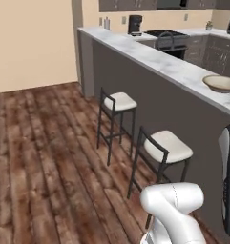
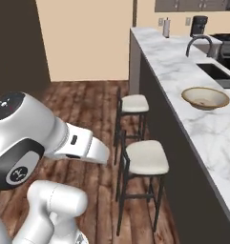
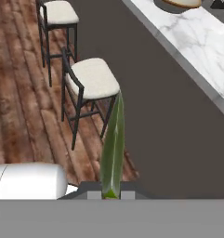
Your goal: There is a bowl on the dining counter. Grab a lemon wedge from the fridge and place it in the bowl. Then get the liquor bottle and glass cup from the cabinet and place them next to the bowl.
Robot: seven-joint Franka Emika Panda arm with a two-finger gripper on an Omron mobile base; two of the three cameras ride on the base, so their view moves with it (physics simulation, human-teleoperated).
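In the hand view my gripper [image 3: 110,193] is shut on the lemon wedge [image 3: 114,144], a thin green-yellow sliver seen edge-on that sticks up between the fingertips. The hand hangs over the wooden floor beside the dining counter [image 3: 197,42], close to its dark front. The tan bowl [image 2: 205,98] sits on the marble top [image 2: 202,138], just short of the sink. That bowl [image 1: 220,84] also shows at the right on the counter [image 1: 150,57], and its rim [image 3: 181,3] reaches the hand view's top edge. The fridge, liquor bottle and glass cup are out of view.
Two white-cushioned bar stools [image 2: 135,103] [image 2: 146,157] stand against the counter front, the nearer stool [image 3: 92,78] just ahead of the hand. A sink with a faucet [image 2: 197,45] lies beyond the bowl. Open wooden floor [image 1: 45,143] spreads to the left.
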